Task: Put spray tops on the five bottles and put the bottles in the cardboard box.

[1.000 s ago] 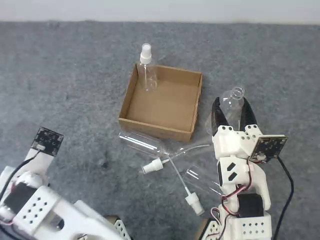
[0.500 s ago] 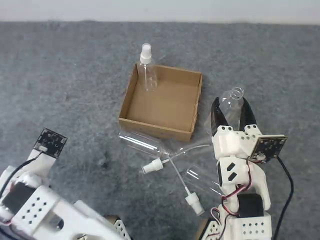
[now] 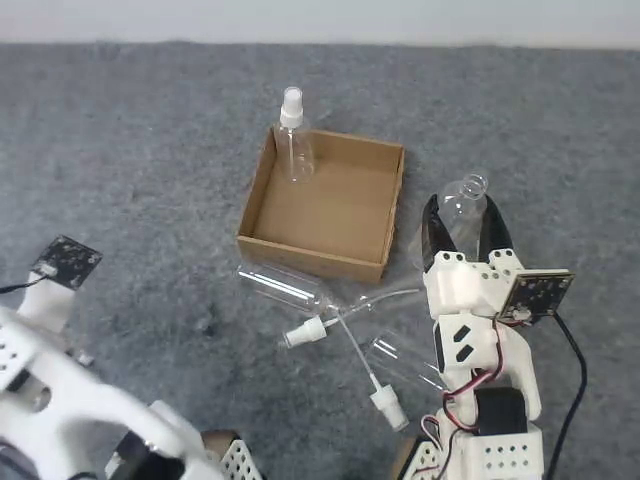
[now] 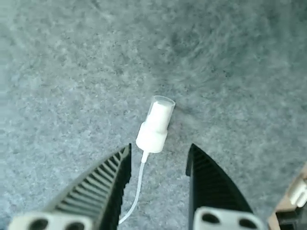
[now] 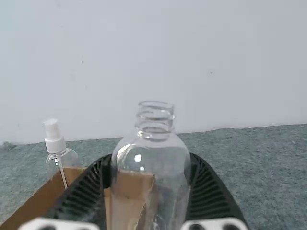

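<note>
My right gripper [image 3: 462,208] is shut on a clear uncapped bottle [image 3: 466,200], held upright just right of the cardboard box [image 3: 392,210]. In the right wrist view the bottle [image 5: 154,143] stands between the black fingers [image 5: 206,187] of my gripper [image 5: 148,167]. A bottle with a spray top [image 3: 295,140] stands in the box's far left corner. Two uncapped bottles [image 3: 283,285] [image 3: 405,362] lie in front of the box, with two spray tops [image 3: 308,332] [image 3: 385,402] beside them. My left gripper [image 4: 158,155] is open above a white spray top [image 4: 154,129] lying on the carpet.
Grey carpet [image 3: 150,150] covers the whole work surface up to a pale wall [image 3: 320,20] at the back. The left arm's white body [image 3: 60,400] fills the near left corner. Thin dip tubes [image 3: 350,340] trail from the loose spray tops.
The left arm has swung toward the left edge of the high view. The right arm and its bottle have not moved.
</note>
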`<state>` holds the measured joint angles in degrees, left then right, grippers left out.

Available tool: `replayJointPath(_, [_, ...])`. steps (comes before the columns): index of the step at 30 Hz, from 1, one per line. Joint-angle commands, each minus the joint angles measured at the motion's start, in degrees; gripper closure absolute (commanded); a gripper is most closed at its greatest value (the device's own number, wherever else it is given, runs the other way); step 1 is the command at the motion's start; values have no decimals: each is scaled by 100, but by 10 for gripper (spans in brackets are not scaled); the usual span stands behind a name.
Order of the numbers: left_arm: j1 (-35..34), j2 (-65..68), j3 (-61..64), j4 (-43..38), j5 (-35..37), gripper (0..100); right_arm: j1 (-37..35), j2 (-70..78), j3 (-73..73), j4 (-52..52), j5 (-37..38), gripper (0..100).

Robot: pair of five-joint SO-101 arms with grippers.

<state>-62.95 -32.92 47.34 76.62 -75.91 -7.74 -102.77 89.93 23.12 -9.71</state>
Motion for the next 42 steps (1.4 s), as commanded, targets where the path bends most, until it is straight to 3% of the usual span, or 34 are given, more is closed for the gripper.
replayJointPath(1, [0, 185, -312, -202, -281, 826, -57, -119, -88, -154, 105, 986])
replayJointPath(12, [9, 1609, -136, -1600, -299, 829, -57, -119, -88, -154, 105, 986])
replayJointPath(23, [35, 2444, -136, -1679, -281, 836, -57, -110, -88, -154, 105, 986])
replayJointPath(30, [44, 2954, -136, -1679, -273, 964, -57, -110, -88, -154, 105, 986])
replayJointPath(35, [62, 2813, -233, -1389, 9, 988, -57, -110, -88, -154, 105, 986])
replayJointPath(42, [387, 2004, -1200, 141, 536, 988, -66, -110, -88, -154, 105, 986])
